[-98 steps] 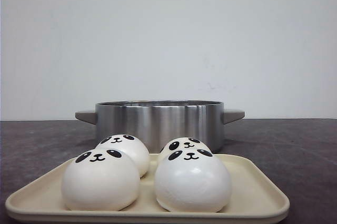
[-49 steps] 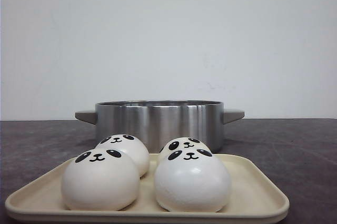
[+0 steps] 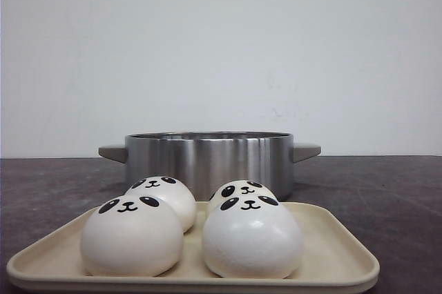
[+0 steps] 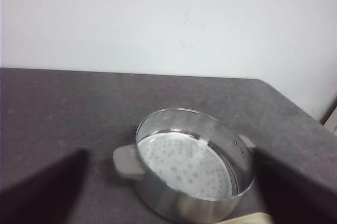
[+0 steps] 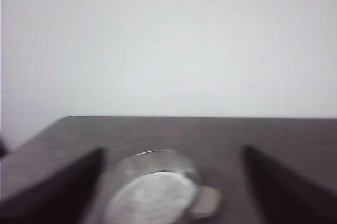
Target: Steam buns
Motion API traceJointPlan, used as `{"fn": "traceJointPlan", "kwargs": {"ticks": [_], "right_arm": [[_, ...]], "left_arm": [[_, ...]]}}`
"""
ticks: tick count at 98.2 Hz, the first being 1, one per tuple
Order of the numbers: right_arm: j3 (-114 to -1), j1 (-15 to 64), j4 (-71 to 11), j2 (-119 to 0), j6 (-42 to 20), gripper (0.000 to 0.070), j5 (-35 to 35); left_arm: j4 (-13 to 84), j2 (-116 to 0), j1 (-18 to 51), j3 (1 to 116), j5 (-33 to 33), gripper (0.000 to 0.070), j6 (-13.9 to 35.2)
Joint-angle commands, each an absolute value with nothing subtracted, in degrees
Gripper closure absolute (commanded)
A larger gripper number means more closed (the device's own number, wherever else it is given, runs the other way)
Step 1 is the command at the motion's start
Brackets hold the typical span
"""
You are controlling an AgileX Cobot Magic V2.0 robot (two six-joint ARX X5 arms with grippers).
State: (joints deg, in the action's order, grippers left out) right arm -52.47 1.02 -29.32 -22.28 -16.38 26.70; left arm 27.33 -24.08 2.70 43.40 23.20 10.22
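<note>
A plain white wall stands behind a dark grey counter [image 3: 387,190].

Four buns [image 3: 131,235] with panda faces sit on a cream tray [image 3: 331,256] at the near edge of the counter, in two rows of two. The near left bun and the near right bun [image 3: 252,237] are just beside each other with a narrow gap between them. The far left bun [image 3: 162,194] and the far right bun [image 3: 242,189] are partly hidden behind the near pair. All four faces look toward the front camera.

Just beyond the tray stands a steel pot [image 3: 209,159] with a grey handle on each side, its near wall close behind the far buns. From the left wrist view the pot [image 4: 192,174] holds a perforated steamer plate [image 4: 187,166] and nothing else, and a cream corner of the tray [image 4: 253,219] shows next to it.

Neither arm appears in the front view. In the left wrist view the left fingers [image 4: 42,190] are dark blurred shapes spread wide, with the pot between them and nothing held or touched. In the right wrist view the right fingers [image 5: 52,190] are likewise far apart and empty, above the blurred pot [image 5: 152,190].
</note>
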Motion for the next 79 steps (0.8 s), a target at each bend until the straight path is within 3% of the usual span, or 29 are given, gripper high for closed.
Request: {"fn": "traceJointPlan", "kwargs": {"ticks": [1,19,33,46,61,79], "right_arm": [[-52.93,0.99,-28.14,-24.05,-19.09,0.0,28.6],[-53.69,1.96,-24.62,-29.91,-18.2,0.0,28.18],[-57.6,6.87,-26.5,-36.84,-15.84,0.0,24.03],[-63.09,16.56,-32.25,-44.38,-14.0,0.0,15.14],[-69.3,30.81,-41.85,-54.89,-16.78,0.0,3.88],[-73.17,42.83,-49.12,-67.96,-20.91,0.0,-0.16]], "left_arm": [[27.29,-24.25,2.98,44.31,23.86,0.0,9.85],[27.64,-25.08,4.62,44.31,23.86,0.0,6.61],[29.32,-26.2,5.76,44.34,23.77,0.0,5.28],[30.11,-27.05,7.11,44.34,23.77,0.0,5.15],[30.02,-27.22,8.45,44.38,23.68,0.0,4.95],[30.04,-27.2,10.37,44.4,23.62,0.0,4.99]]}}
